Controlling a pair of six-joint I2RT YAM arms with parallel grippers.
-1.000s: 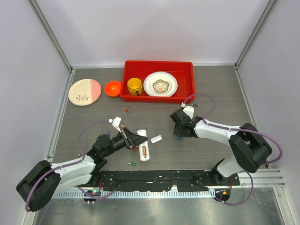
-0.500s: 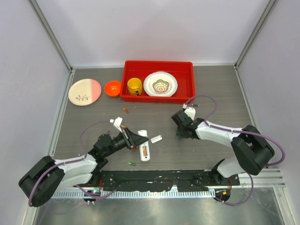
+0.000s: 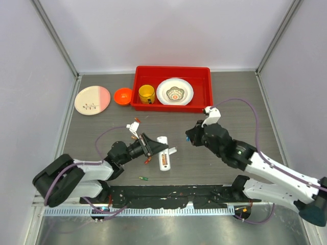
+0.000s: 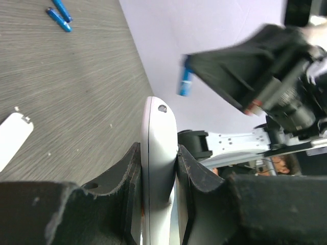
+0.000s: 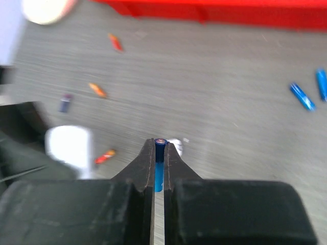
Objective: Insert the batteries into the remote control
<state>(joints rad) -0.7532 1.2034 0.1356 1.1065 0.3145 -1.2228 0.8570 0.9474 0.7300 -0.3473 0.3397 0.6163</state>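
My left gripper [image 3: 153, 147] is shut on the white remote control [image 3: 164, 157], which is held up above the table's middle with its battery bay facing up. In the left wrist view the remote control [image 4: 159, 127] stands edge-on between the left gripper's [image 4: 158, 153] fingers. My right gripper [image 3: 191, 136] hovers just right of it, shut on a blue battery [image 5: 160, 153] whose tip shows at the right gripper's [image 5: 160, 148] fingertips. That blue battery [image 4: 185, 84] hangs to the right of the remote's far end. The white back cover [image 3: 172, 150] lies below the remote.
Loose batteries lie about: green [image 3: 144, 178], red [image 3: 148, 160], orange [image 5: 97, 90], and two blue ones [image 4: 59, 13]. A red bin [image 3: 204, 97] with a yellow cup [image 3: 146, 94] and a bowl [image 3: 174, 92] stands at the back. An orange dish [image 3: 122, 96] and a plate [image 3: 92, 100] sit left.
The right gripper has shut on a blue battery and lifted it towards the remote, the arm swinging round. The left gripper has shifted the remote slightly right and back.
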